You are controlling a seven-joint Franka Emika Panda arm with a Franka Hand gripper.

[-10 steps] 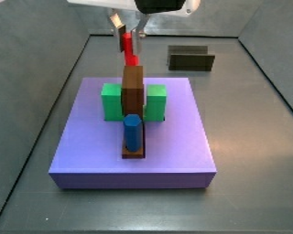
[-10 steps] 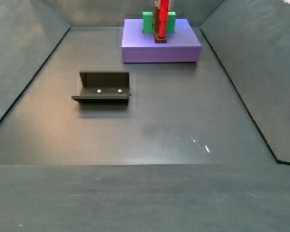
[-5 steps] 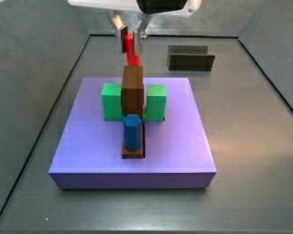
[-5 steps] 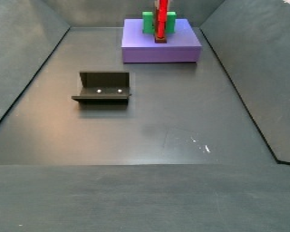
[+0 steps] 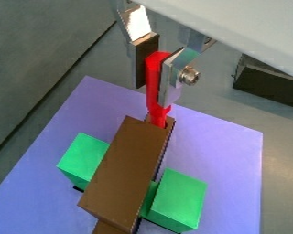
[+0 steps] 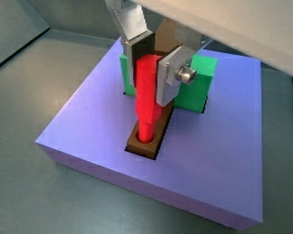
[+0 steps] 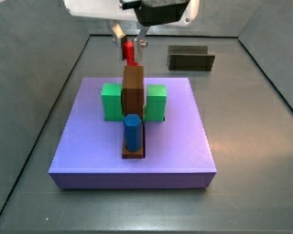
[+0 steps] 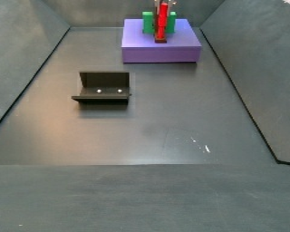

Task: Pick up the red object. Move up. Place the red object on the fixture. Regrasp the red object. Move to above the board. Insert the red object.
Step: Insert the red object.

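The red object (image 5: pixel 154 96) is a slim red peg, upright between the fingers of my gripper (image 5: pixel 157 75), which is shut on it. In a wrist view the red object's lower end (image 6: pixel 146 123) sits in a hole at the end of the brown bar (image 6: pixel 154 146) on the purple board (image 6: pixel 88 128). In a side view the gripper (image 7: pixel 131 41) hangs over the board's far end (image 7: pixel 174 151), the red object (image 7: pixel 131 55) at the bar's far end (image 7: pixel 133 91). The fixture (image 7: pixel 190 58) stands apart behind the board. It also shows in a side view (image 8: pixel 102 87), away from the board (image 8: pixel 159 50).
Green blocks (image 7: pixel 113 101) (image 7: pixel 156 102) flank the brown bar. A blue hexagonal peg (image 7: pixel 133 131) stands at the bar's near end. Grey walls enclose the dark floor (image 8: pixel 148 127).
The gripper has come down with the red object. Its lower end now reaches the brown bar's far end.
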